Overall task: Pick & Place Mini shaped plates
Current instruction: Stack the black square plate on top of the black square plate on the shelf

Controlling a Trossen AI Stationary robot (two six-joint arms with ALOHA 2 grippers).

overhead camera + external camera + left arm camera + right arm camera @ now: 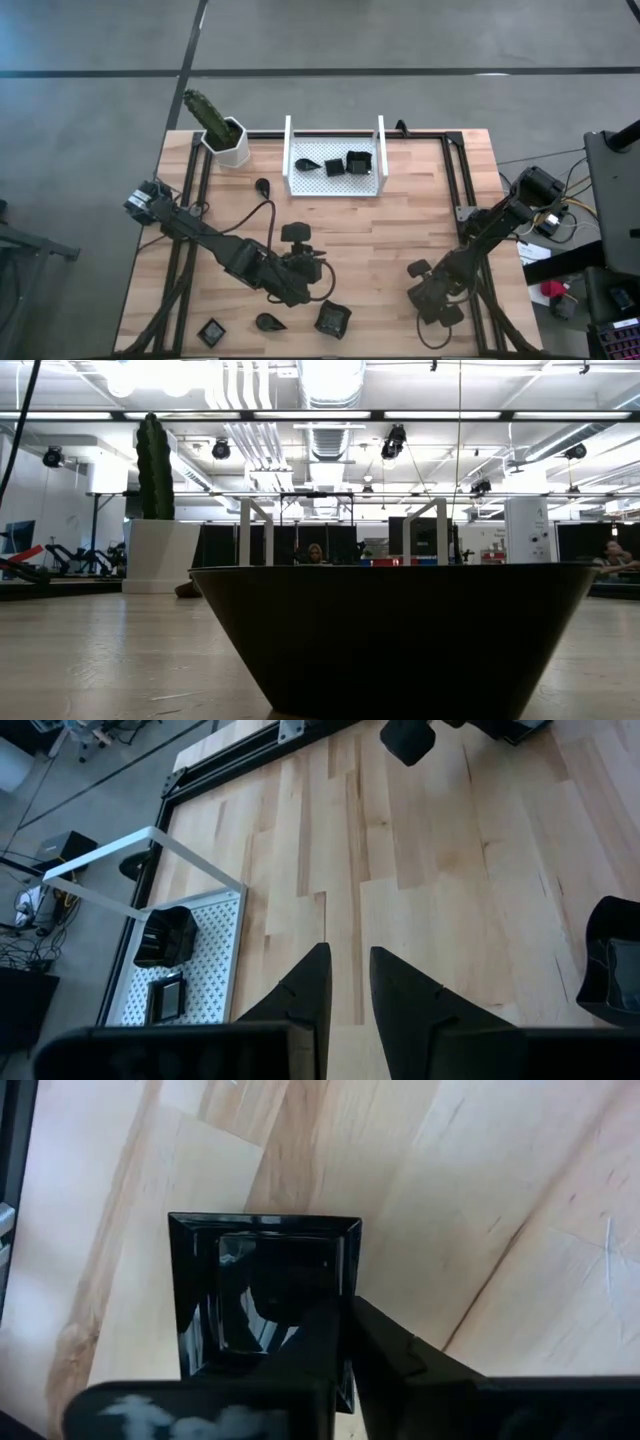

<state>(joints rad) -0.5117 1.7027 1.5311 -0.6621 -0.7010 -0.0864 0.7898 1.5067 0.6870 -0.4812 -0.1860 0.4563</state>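
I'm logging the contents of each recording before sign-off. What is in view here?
mini shaped plates: eight seen from above, dark. Three are in the tray, one teardrop is on the table left of it, three are along the near edge, and one square one is in the right gripper.
tray: one, white, perforated, at the far centre of the table.
cactus pot: one, white with a green cactus, at the far left.
table: one, light wood.
people: two, far back in the room in the low view.
left gripper: open and empty, over the near centre of the table.
right gripper: shut on the square plate's rim, at the near right.
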